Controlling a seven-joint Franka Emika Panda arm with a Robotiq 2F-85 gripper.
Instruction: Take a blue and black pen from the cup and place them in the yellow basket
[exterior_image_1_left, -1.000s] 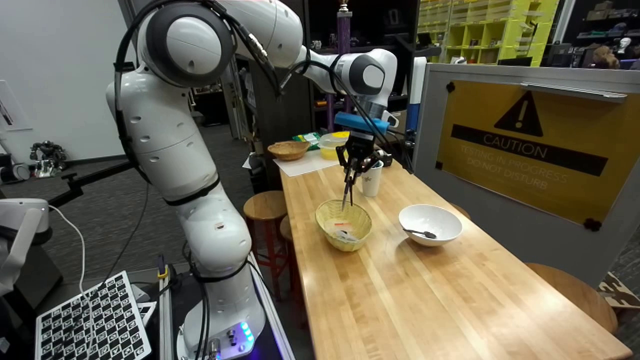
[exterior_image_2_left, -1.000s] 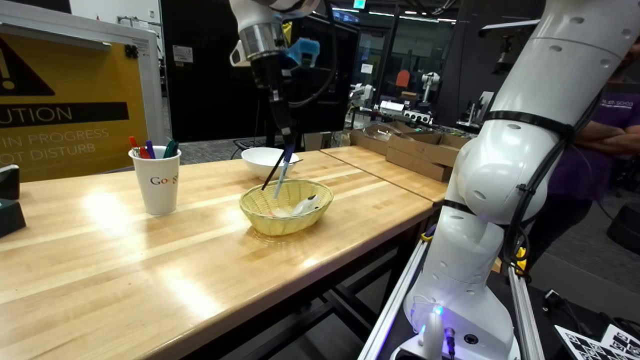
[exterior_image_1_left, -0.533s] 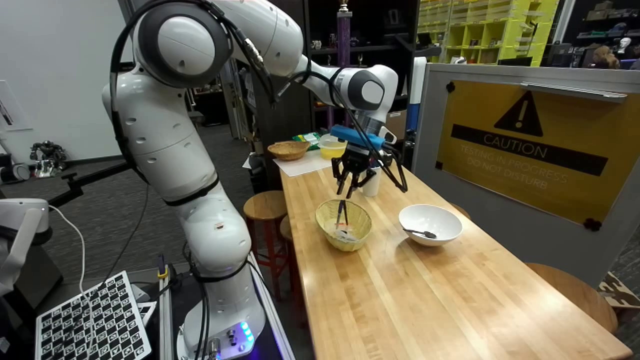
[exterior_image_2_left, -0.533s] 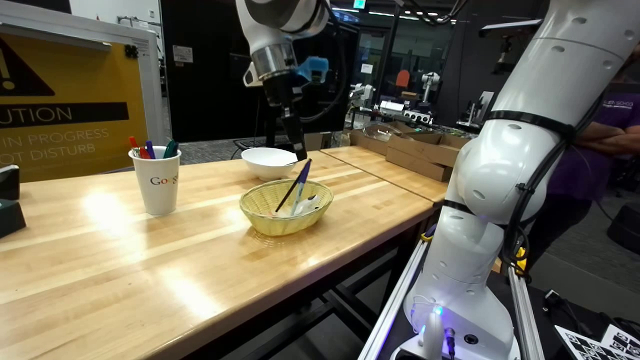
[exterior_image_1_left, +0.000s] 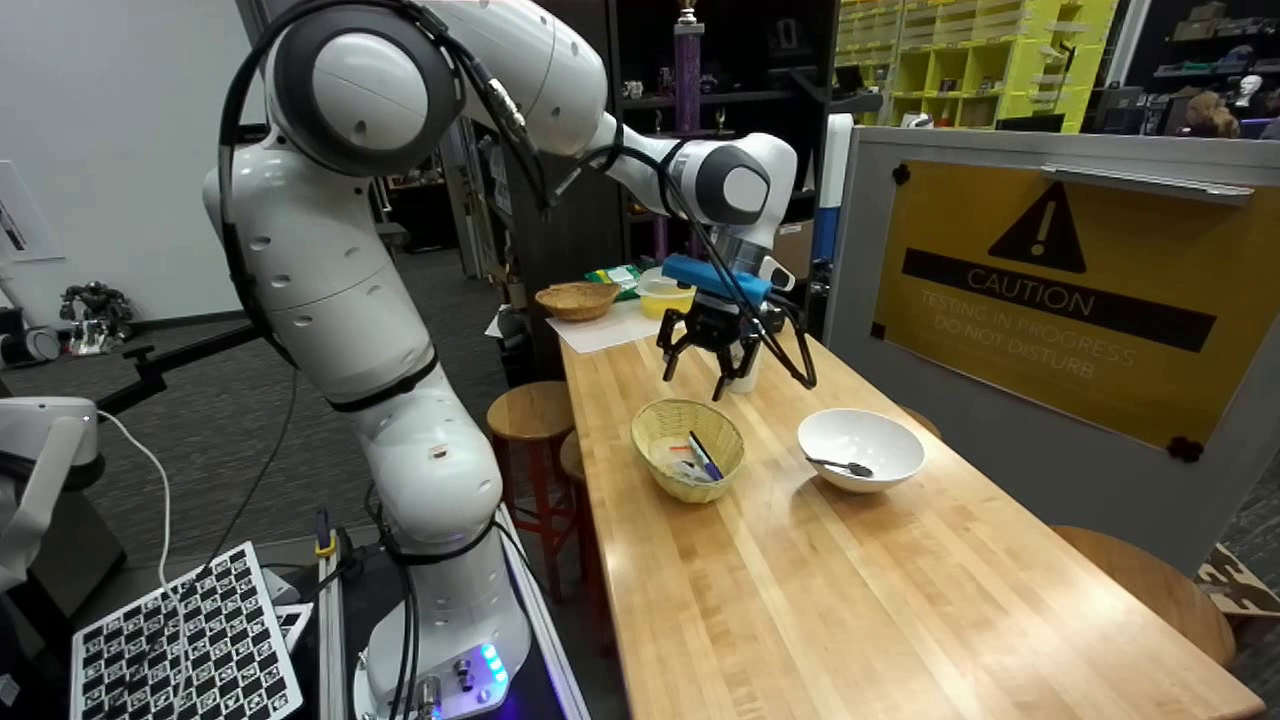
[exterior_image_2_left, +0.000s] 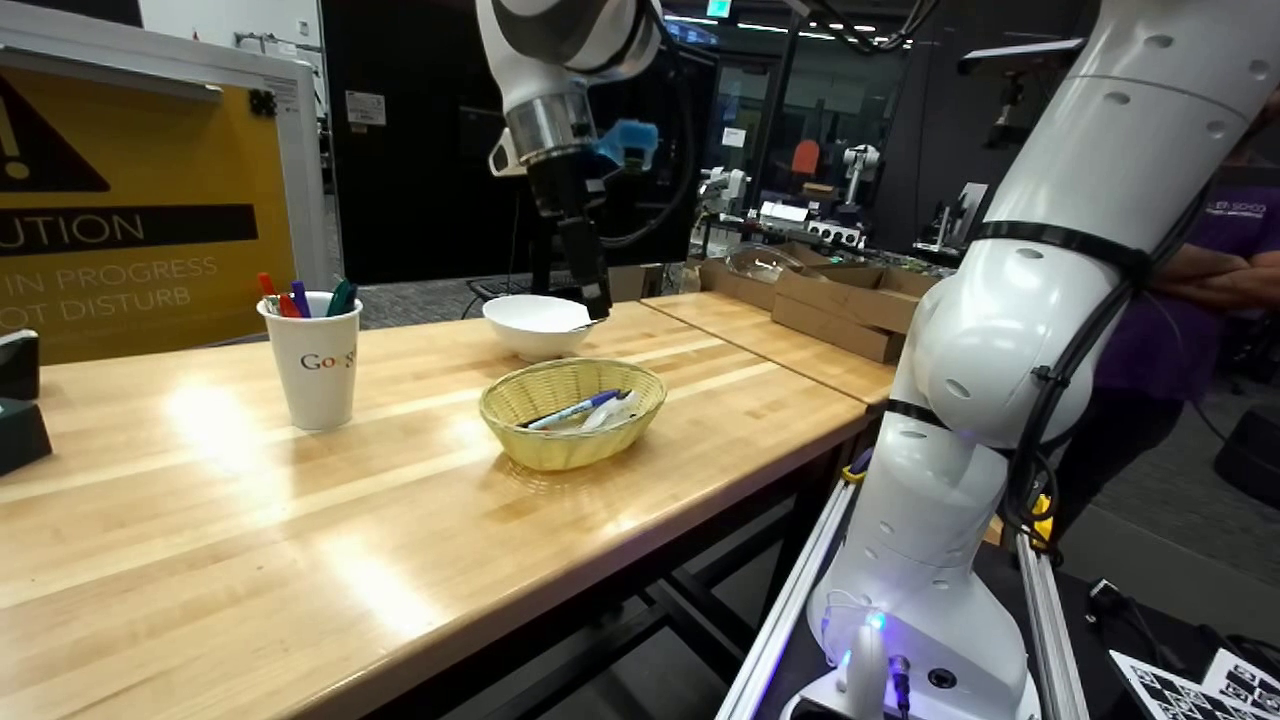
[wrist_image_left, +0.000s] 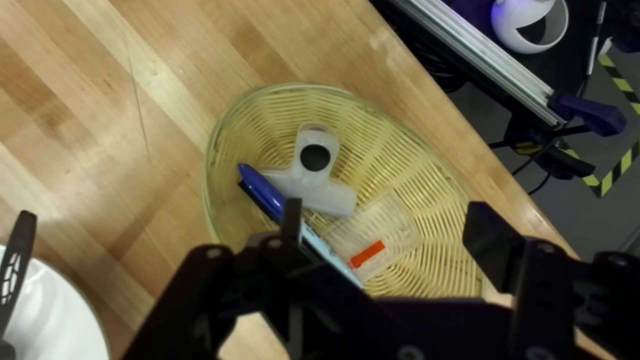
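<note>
The blue pen (wrist_image_left: 260, 185) lies in the yellow basket (wrist_image_left: 415, 175), with the black pen (wrist_image_left: 257, 204) mostly hidden along its side. An exterior view also has the blue pen (exterior_image_2_left: 575, 410) resting low inside the basket (exterior_image_2_left: 555, 455). My gripper (wrist_image_left: 385, 227) is open above the basket, its fingers spread wide and nothing between them; one finger covers part of the pens in the wrist view. The gripper (exterior_image_1_left: 693, 385) hangs clear of the rim in an exterior view. The white cup (exterior_image_2_left: 318, 375) stands upright, holding several other pens.
Also in the basket are a whitish clip-like piece (wrist_image_left: 312, 175) and a clear card with a red mark (wrist_image_left: 367, 254). A white bowl (exterior_image_1_left: 865, 440) with a dark spoon stands nearby. A brown basket (exterior_image_1_left: 578, 300) and a yellow-filled tub (exterior_image_1_left: 663, 292) sit at the table's end.
The fingers have opened and let go of both pens. The pens dropped, leaned upright in the basket, then toppled to lie flat. The gripper shifted slightly.
</note>
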